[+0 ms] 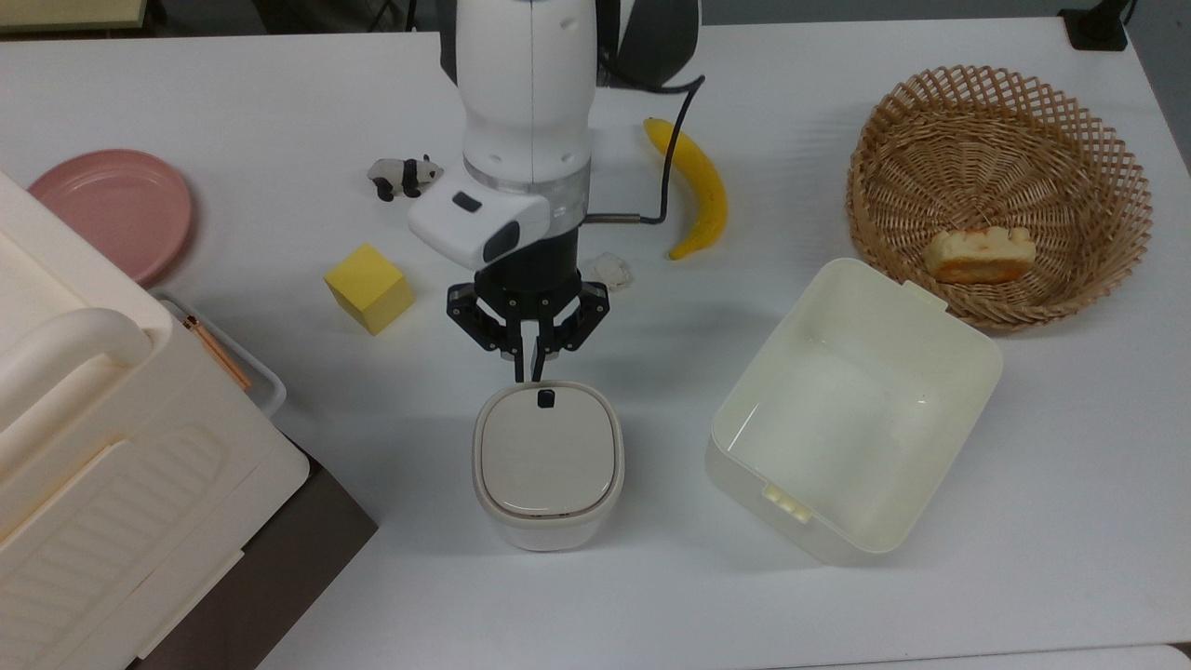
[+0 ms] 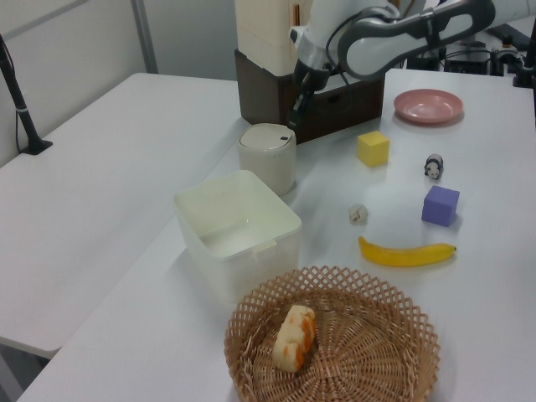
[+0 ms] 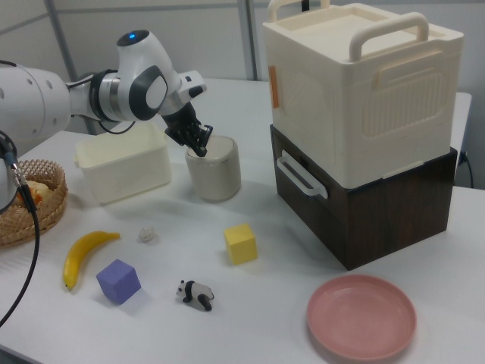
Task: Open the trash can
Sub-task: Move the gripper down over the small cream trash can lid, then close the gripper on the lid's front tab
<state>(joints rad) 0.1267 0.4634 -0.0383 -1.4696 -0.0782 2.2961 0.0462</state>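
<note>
Gripper: gripper [image 1: 529,372] hangs nose-down just above the button edge of the trash can, fingers drawn nearly together with only a thin slit between them, nothing held.

Trash can: trash can [image 1: 547,463] stands upright on the white surface [image 1: 279,84], between the big cream box [image 1: 102,465] on its dark base and the lidless cream tub [image 1: 851,409], apart from both. Its lid is down.

Button: black push button [image 1: 546,398] sits at the lid's edge nearest the arm, at the top view's upper side of the lid; the fingertips are just beside it, not yet on it as far as I can tell.

Orientation: the bin's long axis runs straight up; the lid [image 2: 268,136] lies flat and faces upward. I take the hinge to be on the side opposite the button, though it cannot be made out.

Handling: looks like a light, stiff plastic bin with smooth walls. I'd judge it could slide or tip if pushed sideways, so a straight downward press on the button is the place to act, not a grasp of the body.

Nearby: yellow cube [image 1: 368,288], banana [image 1: 698,186] and toy panda [image 1: 402,175] lie to either side of the arm in the top view, well apart from the bin.
</note>
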